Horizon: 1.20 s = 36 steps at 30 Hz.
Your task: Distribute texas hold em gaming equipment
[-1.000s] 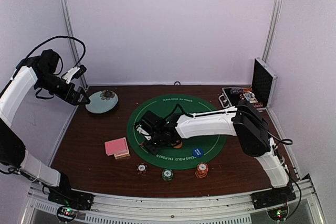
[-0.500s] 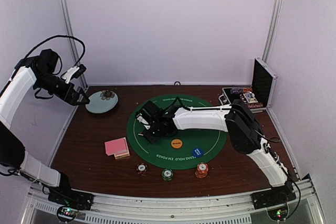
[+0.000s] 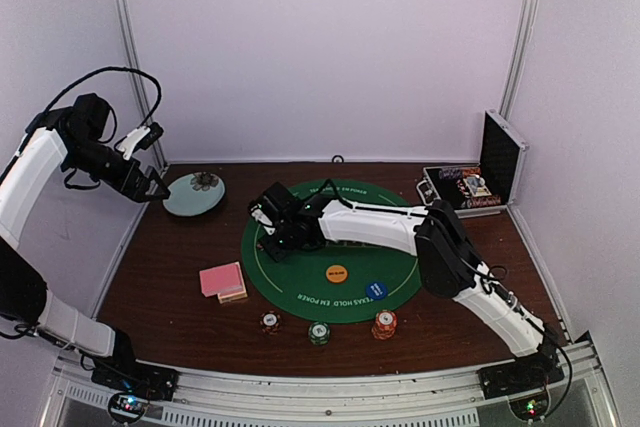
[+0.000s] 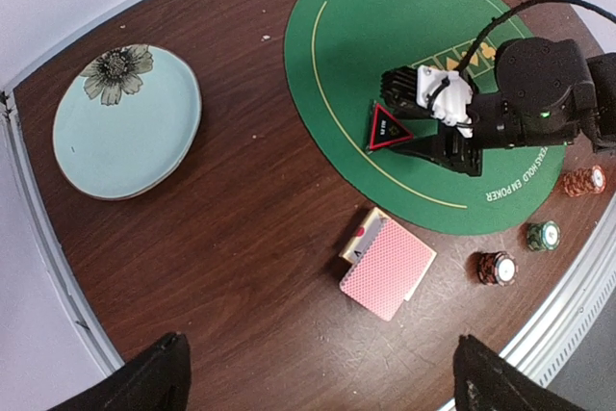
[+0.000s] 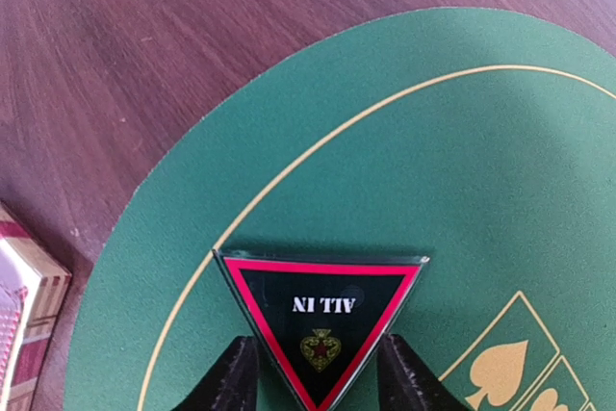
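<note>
My right gripper (image 3: 272, 234) is opening around the black-red "ALL IN" triangle marker (image 5: 322, 310), its fingertips (image 5: 231, 377) on either side of the marker's lower point. The marker lies on the left part of the green mat (image 3: 400, 247); the marker also shows in the left wrist view (image 4: 387, 127). The orange disc (image 3: 337, 273) and blue disc (image 3: 376, 290) lie on the mat. The pink-backed cards (image 3: 222, 280) lie left of the mat. Red (image 3: 270, 322), green (image 3: 318, 332) and orange (image 3: 384, 324) chip stacks stand near the front. My left gripper (image 3: 155, 190) is open, empty and raised at the far left.
A pale blue flowered plate (image 3: 194, 194) lies at the back left, beside my left gripper. The open aluminium case (image 3: 470, 187) stands at the back right. The right arm stretches across the mat from the right. Side walls close in the table.
My right gripper has moved from beside the orange disc at the mat's middle to the mat's left, farther part, carrying the triangle marker. The left arm has not moved.
</note>
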Each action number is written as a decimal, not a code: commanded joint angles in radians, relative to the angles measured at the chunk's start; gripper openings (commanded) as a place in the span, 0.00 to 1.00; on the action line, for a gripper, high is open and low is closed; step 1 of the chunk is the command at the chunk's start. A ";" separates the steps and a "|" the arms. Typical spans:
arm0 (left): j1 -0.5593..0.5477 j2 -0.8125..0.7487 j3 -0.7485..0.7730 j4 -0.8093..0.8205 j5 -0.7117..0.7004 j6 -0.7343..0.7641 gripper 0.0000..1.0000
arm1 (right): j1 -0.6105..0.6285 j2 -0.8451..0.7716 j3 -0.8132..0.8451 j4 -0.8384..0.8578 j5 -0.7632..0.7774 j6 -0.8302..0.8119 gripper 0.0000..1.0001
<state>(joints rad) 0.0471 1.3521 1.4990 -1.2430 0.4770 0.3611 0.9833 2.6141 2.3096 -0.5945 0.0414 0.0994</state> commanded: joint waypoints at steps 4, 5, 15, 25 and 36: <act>0.002 -0.015 0.007 -0.008 0.020 0.022 0.98 | -0.019 -0.075 0.018 -0.033 0.002 -0.001 0.59; 0.003 -0.016 0.012 -0.010 0.021 0.024 0.98 | -0.020 -0.113 -0.016 -0.026 0.010 0.000 0.63; 0.003 -0.023 0.017 -0.021 0.024 0.037 0.98 | -0.017 -0.514 -0.580 0.053 0.122 0.121 0.75; 0.002 -0.018 0.029 -0.029 0.051 0.039 0.98 | 0.036 -0.652 -0.864 0.019 0.171 0.209 0.75; 0.003 -0.009 0.045 -0.029 0.072 0.029 0.98 | 0.040 -0.581 -0.895 0.053 0.175 0.275 0.60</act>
<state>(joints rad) 0.0467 1.3514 1.5143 -1.2697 0.5213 0.3855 1.0237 2.0026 1.4136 -0.5591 0.1806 0.3321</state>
